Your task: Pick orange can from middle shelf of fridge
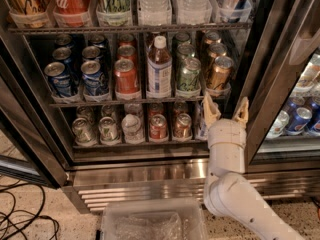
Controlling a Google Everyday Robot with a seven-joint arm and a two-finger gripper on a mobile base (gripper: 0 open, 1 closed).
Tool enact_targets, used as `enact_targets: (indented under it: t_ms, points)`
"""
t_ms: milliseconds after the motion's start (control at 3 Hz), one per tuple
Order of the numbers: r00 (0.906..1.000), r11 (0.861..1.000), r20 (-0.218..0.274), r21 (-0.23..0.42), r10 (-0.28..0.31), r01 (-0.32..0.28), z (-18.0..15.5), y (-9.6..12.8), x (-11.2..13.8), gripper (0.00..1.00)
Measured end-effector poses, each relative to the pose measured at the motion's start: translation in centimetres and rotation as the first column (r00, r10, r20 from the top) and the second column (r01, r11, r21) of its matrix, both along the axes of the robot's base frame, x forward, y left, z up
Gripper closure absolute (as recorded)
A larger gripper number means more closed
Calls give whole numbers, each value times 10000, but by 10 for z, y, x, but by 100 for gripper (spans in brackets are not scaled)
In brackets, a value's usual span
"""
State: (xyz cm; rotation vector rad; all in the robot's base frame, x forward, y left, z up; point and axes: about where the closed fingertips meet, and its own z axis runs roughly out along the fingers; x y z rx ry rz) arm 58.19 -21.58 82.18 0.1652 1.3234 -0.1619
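Note:
The fridge (165, 171) stands open with a steel frame and dark wire racks. The middle shelf (125, 101) holds blue, red and green cans and a white-capped bottle (159, 66). The orange can (219, 74) stands at the front of the rightmost row on this shelf, with more orange cans behind it. My gripper (226, 111) is open and empty, fingers pointing up, just below the orange can at the shelf's front edge. Its white arm (227, 184) rises from the lower right.
The top rack (130, 28) holds tall cans and water bottles. The bottom rack (135, 143) holds silver and red cans. The open door frame (272, 84) stands right of the gripper. A clear tray (152, 221) lies on the floor, and cables (22, 219) at lower left.

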Motion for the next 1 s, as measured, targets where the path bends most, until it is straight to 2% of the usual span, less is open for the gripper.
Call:
enact_targets:
  t_ms: [333,667,1000]
  points:
    - [9989,9982,-69,377,461,-458,0,0,3,32]
    - [9940,9940,-292,336,1051,-1041,-2,10,7,34]
    - [9907,9922,-564,123,1242,-1237,-5,17,11,34]
